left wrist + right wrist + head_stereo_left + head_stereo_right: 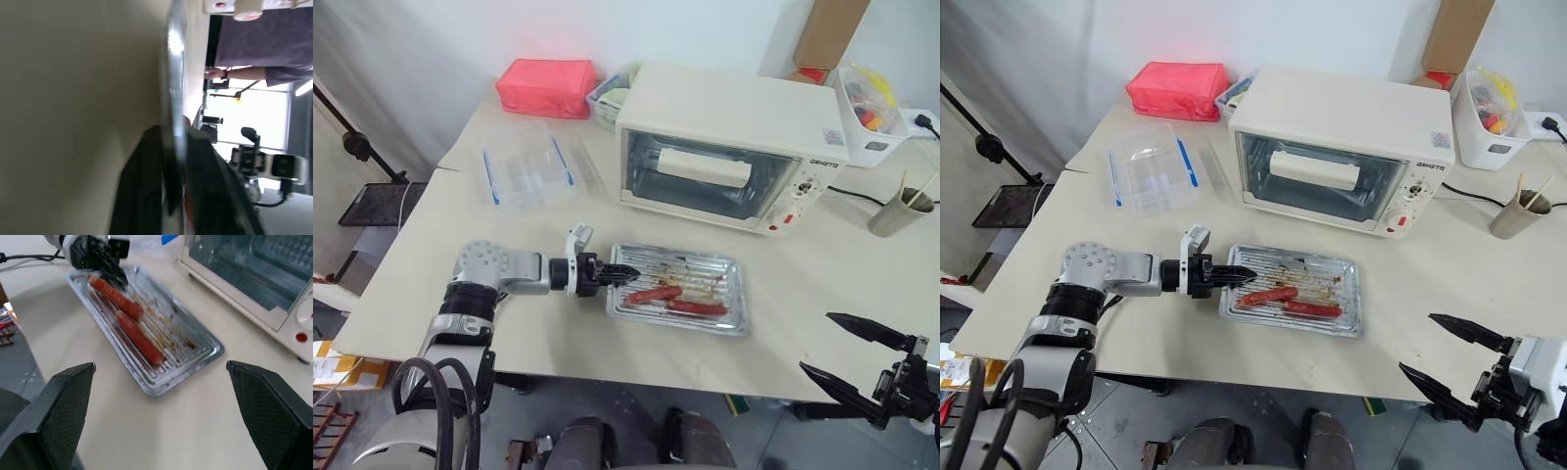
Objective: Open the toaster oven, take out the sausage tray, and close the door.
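The sausage tray (715, 269), silver with two red sausages (677, 299), lies on the table in front of the toaster oven (724, 113). The oven's glass door (705, 176) is closed, its cream bar handle across the front. My left gripper (619, 275) reaches level to the tray's left rim and is shut on it; in the left wrist view the rim (177, 98) runs between the two fingers. My right gripper (815, 342) hangs open near the table's front right edge, well away from the tray, with nothing in it.
A clear plastic box with blue clips (524, 174) sits left of the oven, a red pouch (548, 86) behind it. A white bin (871, 113) and a cup with sticks (901, 211) stand to the right. A person's arm (244, 73) is in the background.
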Robot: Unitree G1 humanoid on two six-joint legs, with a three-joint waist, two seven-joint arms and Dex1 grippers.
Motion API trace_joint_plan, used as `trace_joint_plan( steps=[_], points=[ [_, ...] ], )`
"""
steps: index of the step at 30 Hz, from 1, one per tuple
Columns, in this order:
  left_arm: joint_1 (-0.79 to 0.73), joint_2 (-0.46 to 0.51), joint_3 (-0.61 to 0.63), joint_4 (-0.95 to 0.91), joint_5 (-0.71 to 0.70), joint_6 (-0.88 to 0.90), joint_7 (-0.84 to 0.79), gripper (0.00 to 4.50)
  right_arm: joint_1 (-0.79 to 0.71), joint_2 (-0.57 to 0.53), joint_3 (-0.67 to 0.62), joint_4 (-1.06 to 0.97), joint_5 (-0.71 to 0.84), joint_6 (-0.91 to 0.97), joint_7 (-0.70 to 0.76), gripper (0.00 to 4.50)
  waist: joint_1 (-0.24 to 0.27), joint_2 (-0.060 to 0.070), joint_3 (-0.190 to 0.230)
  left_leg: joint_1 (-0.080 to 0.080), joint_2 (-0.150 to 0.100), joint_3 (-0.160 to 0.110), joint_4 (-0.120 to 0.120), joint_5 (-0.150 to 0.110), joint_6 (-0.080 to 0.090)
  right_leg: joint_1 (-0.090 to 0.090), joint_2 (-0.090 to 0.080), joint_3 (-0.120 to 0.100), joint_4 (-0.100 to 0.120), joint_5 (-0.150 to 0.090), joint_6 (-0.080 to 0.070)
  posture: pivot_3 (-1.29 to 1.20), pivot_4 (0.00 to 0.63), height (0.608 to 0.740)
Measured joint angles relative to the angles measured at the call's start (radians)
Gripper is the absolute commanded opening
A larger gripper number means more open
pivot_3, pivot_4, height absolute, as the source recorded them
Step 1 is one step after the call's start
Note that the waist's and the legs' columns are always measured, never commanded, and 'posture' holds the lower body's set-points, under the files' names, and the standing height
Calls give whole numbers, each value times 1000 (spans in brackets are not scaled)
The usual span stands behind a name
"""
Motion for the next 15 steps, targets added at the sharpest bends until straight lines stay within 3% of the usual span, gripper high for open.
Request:
trace_joint_plan(
  steps=[4, 11, 13, 15],
  points=[
    [8, 9, 11, -50, 64, 20, -55, 2593, -45, -2, 22, 5, -11, 0, -6, 4500, -7, -1, 0, -1, 1, 0, -1, 0, 1, -1, -1, -1, 0, 0, 0, 0, 150, 740],
    [178, 108, 87, -324, 139, -74, -182, 4484, -104, -8, 73, 48, -35, 0, 3, 4500, -29, -2, 1, -1, 2, 0, -1, 2, 4, -1, -3, -1, 0, 0, -1, 0, 150, 740],
    [228, 153, 104, -403, 176, -136, -220, 4484, -115, -9, 82, 58, -38, 0, 7, 4500, -31, -1, 1, 0, 2, 0, -1, 2, 3, -1, -4, -1, 0, -1, -1, 0, 150, 740],
    [335, 282, 74, -531, 280, -291, -340, 4484, -148, -20, 97, 86, -42, 0, 17, 4500, -40, -2, 1, 0, 2, 1, -1, -1, -2, -2, -4, -1, 0, -1, -2, 0, 150, 740]
  ],
)
